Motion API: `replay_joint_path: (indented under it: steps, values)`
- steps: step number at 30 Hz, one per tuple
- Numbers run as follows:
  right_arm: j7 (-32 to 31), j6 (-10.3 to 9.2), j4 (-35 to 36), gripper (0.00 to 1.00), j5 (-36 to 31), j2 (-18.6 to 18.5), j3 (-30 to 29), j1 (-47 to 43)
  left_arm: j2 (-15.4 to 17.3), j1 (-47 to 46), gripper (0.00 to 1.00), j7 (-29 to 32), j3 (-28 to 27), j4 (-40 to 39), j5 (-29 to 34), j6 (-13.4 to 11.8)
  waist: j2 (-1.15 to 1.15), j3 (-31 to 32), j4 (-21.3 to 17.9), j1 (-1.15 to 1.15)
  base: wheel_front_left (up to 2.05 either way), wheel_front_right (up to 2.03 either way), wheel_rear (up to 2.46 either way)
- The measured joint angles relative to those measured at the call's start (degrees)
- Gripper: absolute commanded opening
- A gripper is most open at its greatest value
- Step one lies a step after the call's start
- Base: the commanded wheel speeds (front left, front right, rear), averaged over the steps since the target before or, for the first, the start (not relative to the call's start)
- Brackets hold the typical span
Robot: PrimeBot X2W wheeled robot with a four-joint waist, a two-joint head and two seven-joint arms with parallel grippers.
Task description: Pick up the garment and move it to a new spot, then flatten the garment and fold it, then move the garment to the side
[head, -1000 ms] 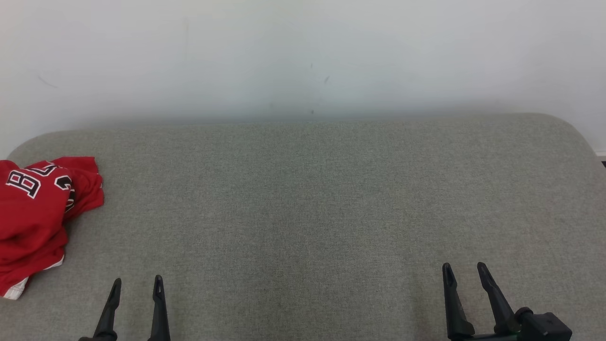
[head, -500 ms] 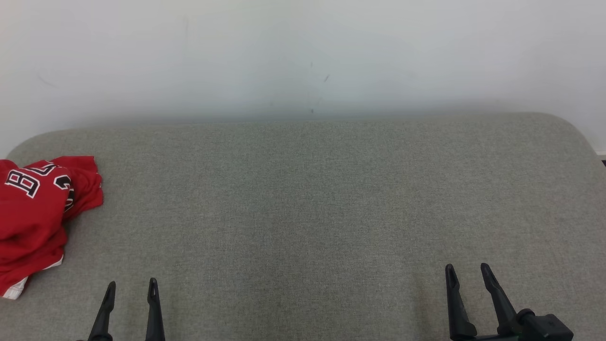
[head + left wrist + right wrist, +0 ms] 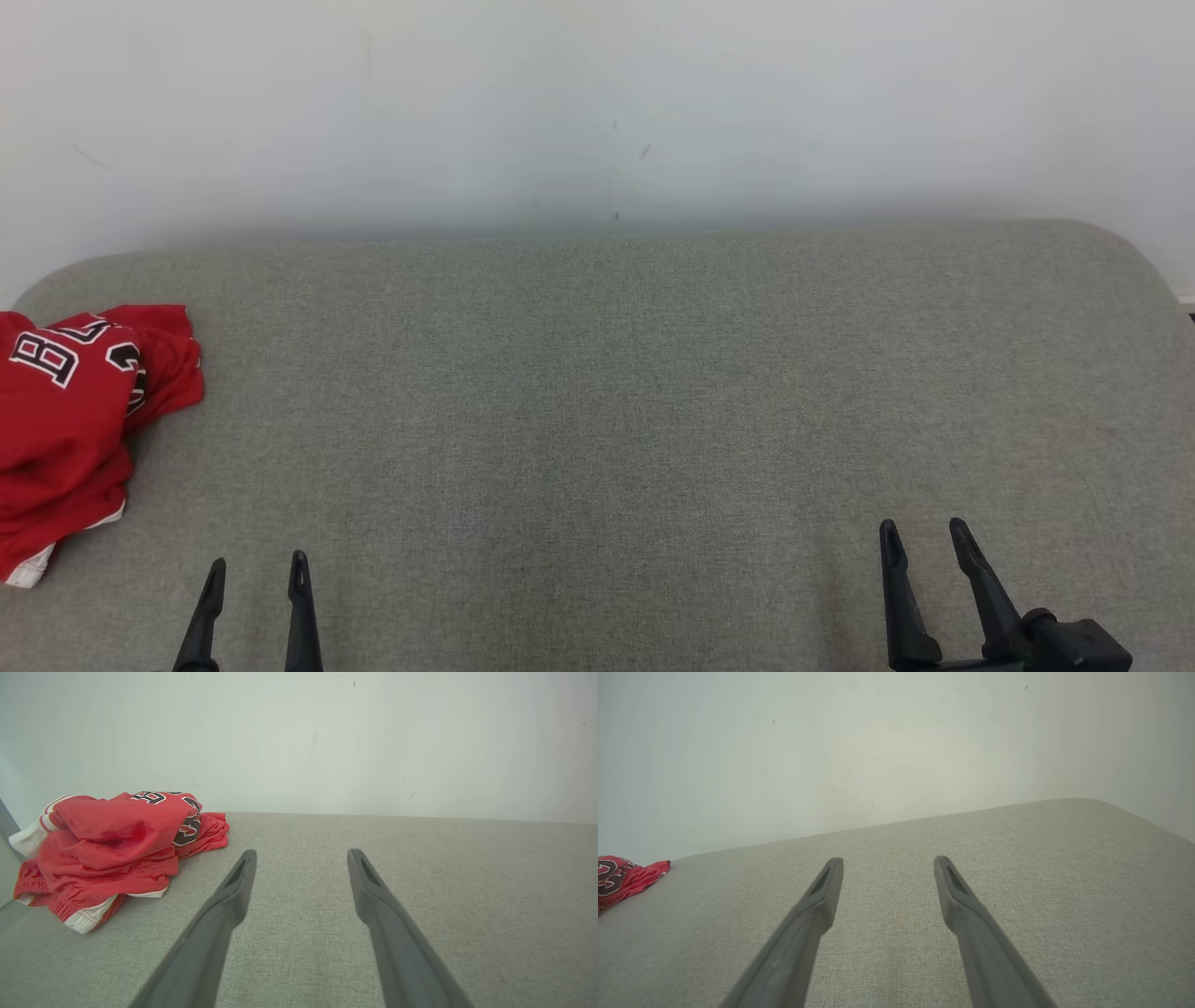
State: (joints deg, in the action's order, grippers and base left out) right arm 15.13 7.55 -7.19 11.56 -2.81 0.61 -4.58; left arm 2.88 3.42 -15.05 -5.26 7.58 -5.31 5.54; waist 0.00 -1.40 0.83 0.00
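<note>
The garment (image 3: pixel 65 420) is a red piece with white trim and black-and-white lettering, lying crumpled in a heap at the far left of the grey fabric surface (image 3: pixel 597 392). The left wrist view has the garment (image 3: pixel 112 849) left of the fingers, and its edge (image 3: pixel 626 879) peeks in at the left of the right wrist view. My left gripper (image 3: pixel 256 565) stands open at the lower left, near the garment but apart from it. At the lower right my right gripper (image 3: pixel 924 532) is open with nothing between its fingers.
A plain white wall (image 3: pixel 597 112) rises behind the grey surface. The surface's far corners are rounded, and its left edge (image 3: pixel 9 905) drops off just beyond the garment.
My left gripper has drawn back slightly toward the bottom edge of the head view. The right gripper and the garment have stayed in place.
</note>
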Motion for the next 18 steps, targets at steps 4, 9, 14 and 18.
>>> replay_joint_path:
  steps: [4,9,14,18]
  values:
    - [0.0,0.00,0.0,1.00,0.0,0.0,0.1,0.0,0.0,0.0,1.00,0.0,0.0,0.2,0.0,0.0,0.00,0.0,0.0,0.00,0.00,0.00,0.00]
    - [0.0,0.00,0.1,1.00,0.0,0.0,0.1,0.0,0.0,0.0,1.00,0.0,0.0,0.3,0.0,0.0,0.00,-0.1,0.3,0.00,0.00,0.00,0.00]
    - [0.0,0.00,0.0,1.00,0.1,0.0,-0.2,-0.1,0.0,-0.1,1.00,0.0,0.3,0.4,0.2,-0.2,0.00,-0.2,1.0,0.00,0.00,0.00,0.00]
    - [0.0,0.00,0.0,1.00,0.5,0.0,-0.2,-0.2,0.0,-0.3,1.00,0.0,0.4,0.7,0.5,-0.2,0.00,-0.2,2.2,0.00,0.00,0.00,0.00]
